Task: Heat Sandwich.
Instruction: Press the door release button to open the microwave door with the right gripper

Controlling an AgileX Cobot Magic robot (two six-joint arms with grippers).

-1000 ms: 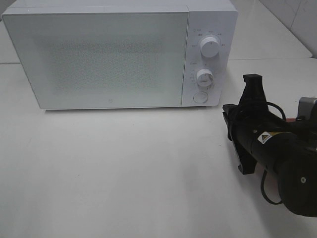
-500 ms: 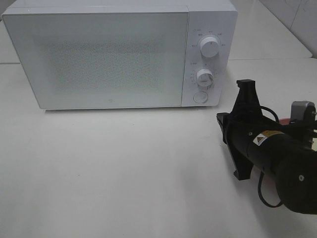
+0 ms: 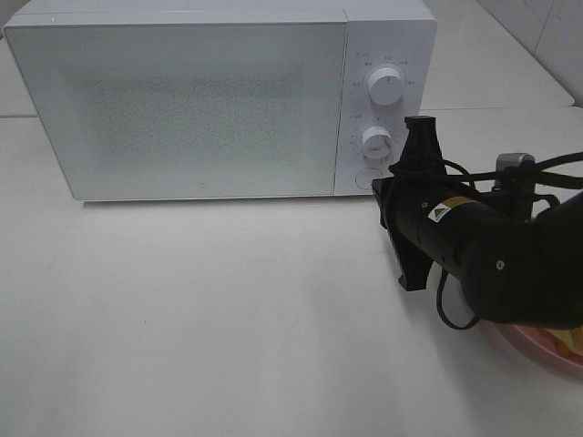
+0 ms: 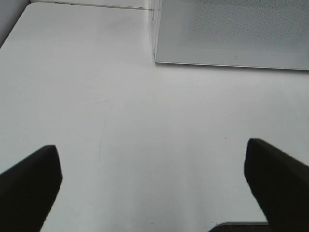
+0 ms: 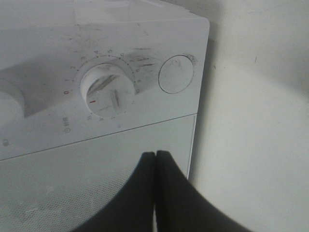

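A white microwave (image 3: 200,100) stands at the back of the white table (image 3: 200,319). Its door (image 3: 182,109) is closed, and the pane is speckled grey-green. On the panel to the right of the door sit an upper knob (image 3: 386,86) and a lower knob (image 3: 376,141), both white, with a round button (image 3: 369,178) beneath them. The right wrist view shows the lower knob ringed by printed numbers, with a red mark on its face and the button just beside it. Part of a pink plate (image 3: 533,350) shows at the table's near right edge.
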